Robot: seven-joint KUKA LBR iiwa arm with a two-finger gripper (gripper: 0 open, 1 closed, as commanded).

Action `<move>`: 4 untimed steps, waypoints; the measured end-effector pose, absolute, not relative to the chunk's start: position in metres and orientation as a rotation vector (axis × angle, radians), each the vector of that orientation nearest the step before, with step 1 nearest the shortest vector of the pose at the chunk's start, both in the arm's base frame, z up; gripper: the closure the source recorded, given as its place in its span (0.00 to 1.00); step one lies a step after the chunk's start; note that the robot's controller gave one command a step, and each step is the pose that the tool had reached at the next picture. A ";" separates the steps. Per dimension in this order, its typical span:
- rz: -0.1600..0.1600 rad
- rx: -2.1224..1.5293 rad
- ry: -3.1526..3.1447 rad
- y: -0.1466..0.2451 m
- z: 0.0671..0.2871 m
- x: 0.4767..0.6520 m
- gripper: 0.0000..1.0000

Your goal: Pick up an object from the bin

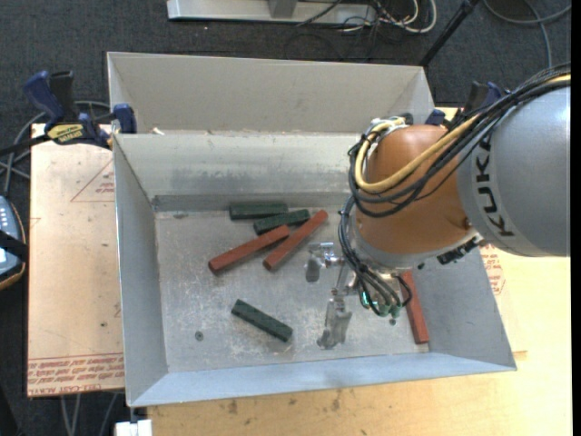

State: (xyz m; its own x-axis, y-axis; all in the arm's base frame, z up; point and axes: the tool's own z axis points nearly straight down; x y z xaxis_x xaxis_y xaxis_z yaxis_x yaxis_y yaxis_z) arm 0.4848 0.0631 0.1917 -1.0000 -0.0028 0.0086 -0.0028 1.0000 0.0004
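Hanging low over the bin [136, 271] floor, right of centre, the fingers [337, 321] look spread. One is nearer the rear wall and one nearer the front wall, with nothing between them.

Just left of the rearward finger lies a red stick [295, 241]. Its long axis slants across the floor, with one end pointing toward the rear right corner and the other toward the front left. I judge it the closest piece. The gap between the fingers runs roughly front to rear, so it would meet this stick at a slant rather than squarely, and a turn of the wrist looks needed before closing.

A second red stick [250, 250] lies left of the first and nearly parallel to it. I cannot tell whether the two touch.

Left of the frontward finger, and apart from it, a green stick [261, 321] lies alone toward the front wall. Its axis runs from left rear to right front, with bare floor all round it, so it looks like the easier catch.

On the other side, a third red stick [416, 314] lies along the right wall, partly under the arm, with its axis running front to rear. Two rear green sticks [259, 212] lie along the foot of the rear wall.
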 end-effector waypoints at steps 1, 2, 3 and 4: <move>-0.003 0.026 -3.137 0.109 0.066 0.500 0.00; -0.003 0.020 -3.141 0.108 0.070 0.502 1.00; -0.002 -0.020 -3.152 0.074 0.182 0.518 1.00; -0.002 0.047 -3.149 0.072 0.227 0.520 1.00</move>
